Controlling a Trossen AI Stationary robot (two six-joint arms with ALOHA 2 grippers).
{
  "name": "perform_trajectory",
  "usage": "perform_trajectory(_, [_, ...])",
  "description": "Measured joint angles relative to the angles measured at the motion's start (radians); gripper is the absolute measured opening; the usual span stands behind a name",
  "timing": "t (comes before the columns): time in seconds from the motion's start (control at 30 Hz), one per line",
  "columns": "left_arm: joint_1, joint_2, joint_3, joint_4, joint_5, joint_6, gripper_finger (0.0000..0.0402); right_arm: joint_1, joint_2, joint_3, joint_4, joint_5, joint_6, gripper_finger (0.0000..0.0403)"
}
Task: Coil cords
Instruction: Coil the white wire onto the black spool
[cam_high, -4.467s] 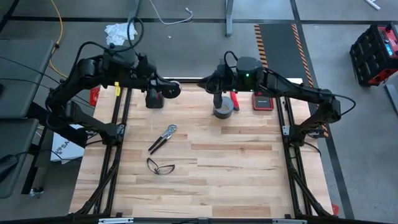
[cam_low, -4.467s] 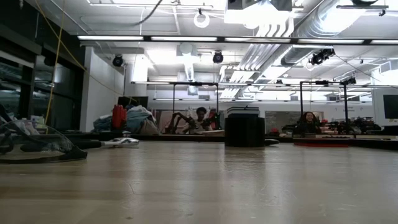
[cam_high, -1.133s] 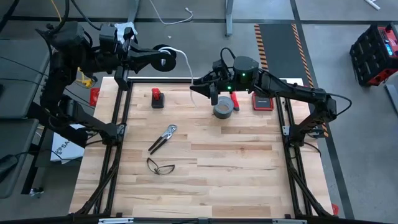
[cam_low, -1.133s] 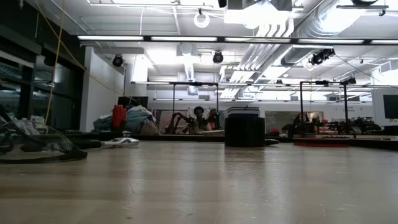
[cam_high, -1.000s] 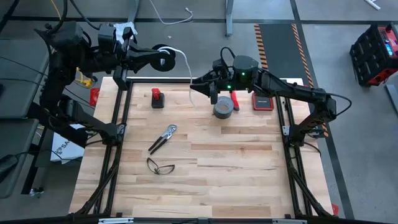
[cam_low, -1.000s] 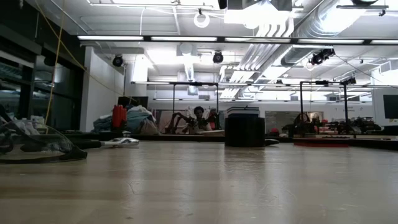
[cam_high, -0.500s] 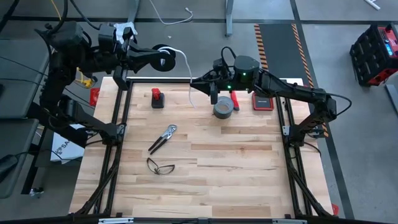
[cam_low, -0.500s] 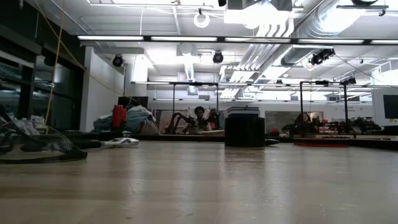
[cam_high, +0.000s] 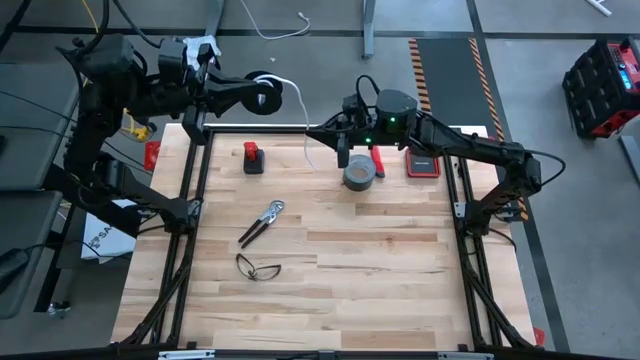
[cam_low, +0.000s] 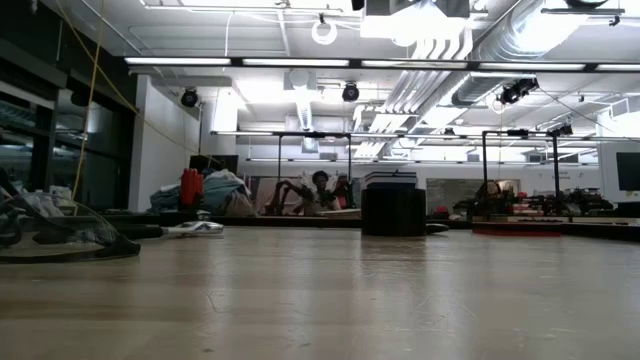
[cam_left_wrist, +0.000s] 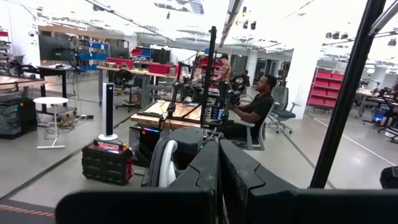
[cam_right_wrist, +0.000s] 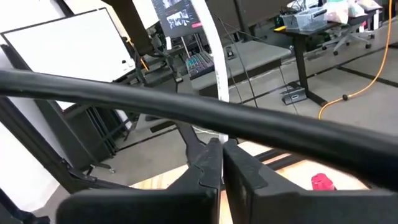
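Observation:
A small black spool (cam_high: 267, 98) with a thin white cord (cam_high: 299, 103) wound on it is held high over the table's far left edge by my left gripper (cam_high: 258, 97), which is shut. In the left wrist view the spool (cam_left_wrist: 163, 163) sits just beside the shut fingers. The cord arcs from the spool down to my right gripper (cam_high: 313, 132), which is shut on it over the far edge. The cord also shows in the right wrist view (cam_right_wrist: 217, 74). My left gripper holds the spool at its fingertips (cam_left_wrist: 208, 168), fingers level and pointing toward the table's right. The fingers hide which part of the spool is pinched. The spool is lifted clear of the table. My right gripper pinches the white cord (cam_right_wrist: 219, 127) between its two fingertips, fingers about level and pointing toward the table's left. The cord rises from the fingers in a curve to the spool. A short free end (cam_high: 309, 158) hangs slack below the fingers, above the table.
On the table lie a grey tape roll (cam_high: 359, 176), a red and black item (cam_high: 253, 158), pliers (cam_high: 262, 222), glasses (cam_high: 258, 267), a red-handled tool (cam_high: 378, 161) and a red box (cam_high: 422, 163). A black frame rail (cam_high: 250, 128) runs along the far edge.

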Motion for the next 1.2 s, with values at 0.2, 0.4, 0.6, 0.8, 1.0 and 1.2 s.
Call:
perform_trajectory(0.2, [0.0, 0.012, -0.002, -0.002, -0.069, 0.0, 0.0, 0.037, 0.0, 0.0, 0.0, 0.023, -0.033, 0.0001])
perform_trajectory(0.4, [0.0, 0.076, -0.005, 0.028, -0.101, -0.002, 0.0, 0.101, 0.01, 0.0, 0.023, 0.06, -0.086, 0.0])
perform_trajectory(0.6, [0.0, 0.112, -0.005, 0.122, -0.076, -0.02, 0.0, 0.139, 0.024, 0.0, 0.017, 0.103, -0.113, 0.0])
perform_trajectory(0.8, [0.0, 0.124, -0.004, 0.181, -0.079, -0.079, 0.0, 0.162, 0.059, 0.001, 0.118, 0.12, -0.12, 0.0])
perform_trajectory(1.0, [0.0, 0.165, -0.004, 0.233, -0.047, -0.188, 0.0, 0.182, 0.104, 0.001, 0.174, 0.12, -0.122, 0.0])
perform_trajectory(1.2, [0.0, 0.206, -0.005, 0.17, 0.048, -0.297, 0.0, 0.191, 0.11, 0.0, 0.191, 0.12, -0.143, 0.0])
